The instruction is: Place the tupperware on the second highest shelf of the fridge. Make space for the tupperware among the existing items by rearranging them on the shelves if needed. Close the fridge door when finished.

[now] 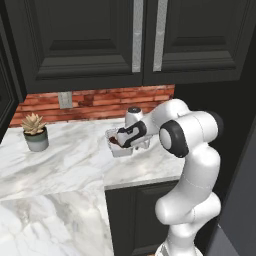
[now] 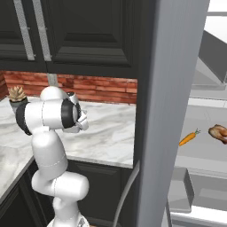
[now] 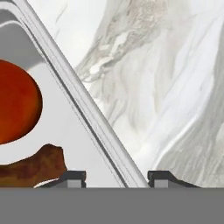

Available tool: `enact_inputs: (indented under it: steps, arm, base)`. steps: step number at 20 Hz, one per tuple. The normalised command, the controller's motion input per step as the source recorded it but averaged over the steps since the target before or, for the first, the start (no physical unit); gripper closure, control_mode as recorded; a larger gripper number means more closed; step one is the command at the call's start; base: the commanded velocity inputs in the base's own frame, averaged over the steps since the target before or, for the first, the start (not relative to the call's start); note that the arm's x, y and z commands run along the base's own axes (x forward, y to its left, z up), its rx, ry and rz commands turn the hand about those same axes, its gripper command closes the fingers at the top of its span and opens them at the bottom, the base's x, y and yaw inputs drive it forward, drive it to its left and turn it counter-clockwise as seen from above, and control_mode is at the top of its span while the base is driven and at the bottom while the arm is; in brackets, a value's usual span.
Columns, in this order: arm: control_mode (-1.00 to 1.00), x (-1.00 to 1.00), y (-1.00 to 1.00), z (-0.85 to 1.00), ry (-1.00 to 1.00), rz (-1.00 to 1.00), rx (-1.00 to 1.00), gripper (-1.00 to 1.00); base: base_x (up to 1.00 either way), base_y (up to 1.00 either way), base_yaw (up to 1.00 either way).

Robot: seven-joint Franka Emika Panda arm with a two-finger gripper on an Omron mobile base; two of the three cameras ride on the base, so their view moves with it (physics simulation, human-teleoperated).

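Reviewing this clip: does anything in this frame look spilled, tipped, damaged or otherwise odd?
Nothing stands out. The tupperware sits flat on the marble counter, food inside, with the gripper straddling its rim. The potted succulent stands upright. In the open fridge, the carrot and meat piece lie on a shelf.

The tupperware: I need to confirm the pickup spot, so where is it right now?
The tupperware sits on the marble counter below the brick backsplash, right of the potted succulent, with the end effector straddling its rim.
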Motion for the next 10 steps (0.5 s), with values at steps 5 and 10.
enact_inputs:
  steps: [5, 10]
  arm:
    - [-1.00, -0.20, -0.04, 0.21, -0.03, 0.00, 0.00, 1.00]
    - [-1.00, -0.60, -0.26, 0.42, -0.18, 0.02, 0.03, 1.00]
  base:
    - [0.00, 0.00, 0.00]
    - [0.00, 0.00, 0.00]
